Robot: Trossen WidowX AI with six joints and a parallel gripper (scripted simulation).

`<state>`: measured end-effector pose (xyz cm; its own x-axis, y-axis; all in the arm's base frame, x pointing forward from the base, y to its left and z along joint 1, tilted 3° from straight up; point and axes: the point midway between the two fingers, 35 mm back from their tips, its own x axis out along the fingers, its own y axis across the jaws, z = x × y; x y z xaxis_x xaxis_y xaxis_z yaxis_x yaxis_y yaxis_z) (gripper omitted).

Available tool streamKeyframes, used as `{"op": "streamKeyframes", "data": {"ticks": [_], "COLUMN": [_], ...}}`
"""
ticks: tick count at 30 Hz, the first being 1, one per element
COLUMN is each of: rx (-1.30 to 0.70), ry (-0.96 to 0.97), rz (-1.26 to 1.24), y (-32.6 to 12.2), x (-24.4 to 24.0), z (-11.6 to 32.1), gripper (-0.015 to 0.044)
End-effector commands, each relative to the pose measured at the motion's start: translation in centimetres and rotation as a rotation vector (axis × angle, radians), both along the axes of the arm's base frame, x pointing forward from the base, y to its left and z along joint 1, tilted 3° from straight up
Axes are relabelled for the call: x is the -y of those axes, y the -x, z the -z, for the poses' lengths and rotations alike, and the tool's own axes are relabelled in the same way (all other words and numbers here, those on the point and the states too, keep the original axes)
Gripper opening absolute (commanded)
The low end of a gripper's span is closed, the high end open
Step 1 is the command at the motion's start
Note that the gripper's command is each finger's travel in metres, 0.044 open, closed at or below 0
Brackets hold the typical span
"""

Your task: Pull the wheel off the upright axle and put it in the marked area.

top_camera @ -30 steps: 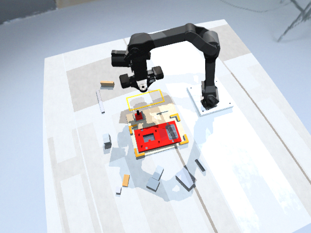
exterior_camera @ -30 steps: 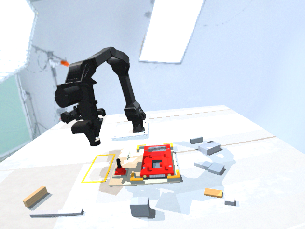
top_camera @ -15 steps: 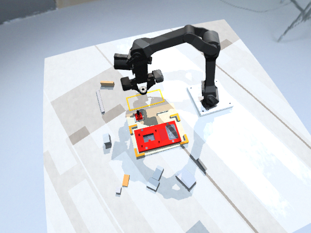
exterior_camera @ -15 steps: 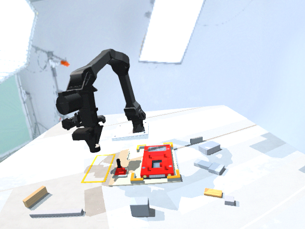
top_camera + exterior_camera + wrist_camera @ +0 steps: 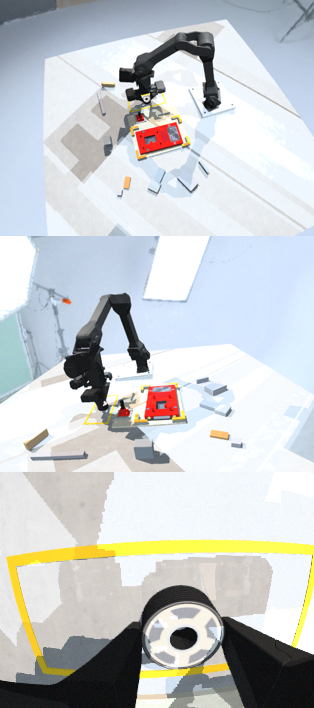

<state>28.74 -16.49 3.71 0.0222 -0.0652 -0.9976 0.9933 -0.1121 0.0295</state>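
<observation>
On the left of the surface (image 5: 76, 83), a tan block (image 5: 108, 84) and a long grey bar (image 5: 101, 102) lie well apart from the work. Toward the centre, the black arm (image 5: 162, 52) bends down over the yellow-outlined marked area (image 5: 162, 96), its gripper (image 5: 181, 641) pointing downward with the jaws clamped on the wheel (image 5: 184, 634), one black finger on each side of the dark tyre. The wheel, pale-hubbed with a dark centre hole, hangs low over the marked area, near its edge closest to the axle; whether it touches the surface cannot be told. Just beside the outline, the upright axle (image 5: 139, 114) stands bare on its red base (image 5: 140, 118). Further right sits the red fixture plate (image 5: 158, 139) with orange corner brackets, and beyond it the arm's white mounting plate (image 5: 223, 107).
</observation>
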Motion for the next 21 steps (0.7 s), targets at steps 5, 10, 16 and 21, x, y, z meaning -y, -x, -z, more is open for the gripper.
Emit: {"op": "streamKeyframes", "data": {"ticks": [5,10,16,21], "rx": [0.000,0.000,0.004,0.004], "ry": [0.000,0.000,-0.002,-0.003], "rz": [0.000,0.000,-0.005,-0.007], "y": [0.0,0.0,0.0,0.1], "x": [0.0,0.0,-0.2,-0.4], "z": [0.0,0.0,-4.8,-6.0], "gripper": [0.0131,0.0263,0.0300,0.0300]}}
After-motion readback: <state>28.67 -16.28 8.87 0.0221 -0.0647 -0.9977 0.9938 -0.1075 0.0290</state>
